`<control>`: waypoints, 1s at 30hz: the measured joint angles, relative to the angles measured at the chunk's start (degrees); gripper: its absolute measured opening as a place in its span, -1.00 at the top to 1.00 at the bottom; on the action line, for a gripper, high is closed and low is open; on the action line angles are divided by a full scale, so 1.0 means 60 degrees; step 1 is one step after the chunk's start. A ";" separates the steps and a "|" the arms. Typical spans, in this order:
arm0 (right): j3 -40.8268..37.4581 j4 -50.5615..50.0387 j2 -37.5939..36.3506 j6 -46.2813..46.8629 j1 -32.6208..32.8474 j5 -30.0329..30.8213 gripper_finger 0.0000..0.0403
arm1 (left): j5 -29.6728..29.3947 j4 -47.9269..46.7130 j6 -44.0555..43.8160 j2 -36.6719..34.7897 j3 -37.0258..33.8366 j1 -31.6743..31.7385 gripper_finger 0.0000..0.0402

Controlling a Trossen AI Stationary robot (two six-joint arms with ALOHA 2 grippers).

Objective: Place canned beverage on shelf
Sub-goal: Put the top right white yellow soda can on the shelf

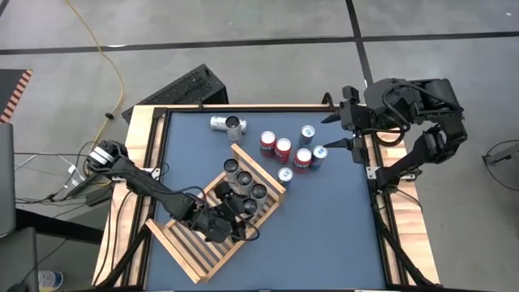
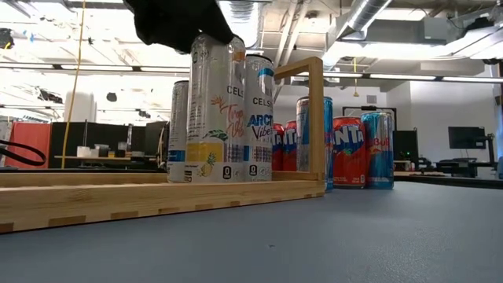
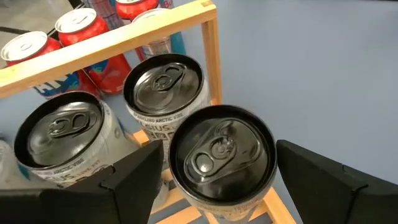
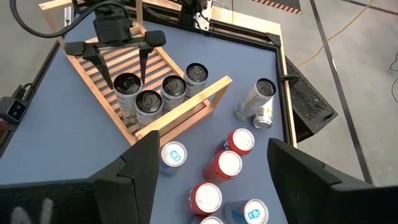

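Note:
The shelf (image 1: 199,243), a light wooden slatted rack with a raised frame bar (image 3: 112,40), lies askew at the table's centre-left. Three black-topped cans (image 1: 243,177) stand in a row on it along the bar. A further can (image 3: 221,155) stands just behind them, with my left gripper (image 1: 231,217) open around it. My right gripper (image 1: 336,132) hangs open and high over the far right edge, holding nothing. Red and blue cans (image 1: 292,152) stand on the table beyond the bar. My left gripper straddles the can's upper wall just under the rim (image 3: 171,171), one finger (image 3: 124,183) on each side. The fingers slant down from the table's near-left side. The can is upright, and its base (image 2: 206,178) is down on the slats beside the other cans.
A silver can (image 1: 227,123) lies on its side near the far edge. Several red and blue cans stand between the shelf and my right arm. Bare blue table top (image 1: 324,235) lies at the near right. A raised wooden border (image 1: 138,138) rims the table.

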 joint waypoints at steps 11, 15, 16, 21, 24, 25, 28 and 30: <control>0.0000 -0.0070 0.0000 0.0098 0.0000 0.0000 -0.29 | 0.0058 0.0057 -0.0149 0.0000 -0.0044 0.0083 -0.48; 0.0000 -0.0072 0.0000 0.0164 0.0000 0.0004 -0.29 | 0.0202 0.0127 -0.0377 0.0124 -0.0044 0.0085 -0.48; 0.0000 -0.0073 0.0000 0.0164 0.0000 0.0004 -0.29 | 0.0243 0.0139 -0.0414 0.0167 -0.0050 0.0083 -0.48; 0.0000 -0.0073 0.0000 0.0164 0.0000 0.0004 -0.29 | 0.0263 0.0302 -0.0419 0.0262 -0.0057 0.0083 -0.48; 0.0000 -0.0073 0.0000 0.0181 -0.0004 0.0011 -0.29 | 0.0246 0.0287 -0.0426 0.0265 -0.0058 0.0086 -0.44; 0.0000 -0.0073 0.0000 0.0234 -0.0004 0.0011 -0.29 | 0.0221 0.0290 -0.0414 0.0262 -0.0058 0.0084 -0.42; 0.0000 -0.0084 0.0000 0.0351 -0.0004 0.0015 -0.29 | 0.0226 0.0290 -0.0415 0.0262 -0.0058 0.0083 -0.33; 0.0000 -0.0149 0.0000 0.0394 -0.0004 0.0037 -0.29 | 0.0228 0.0294 -0.0427 0.0262 -0.0058 0.0083 -0.27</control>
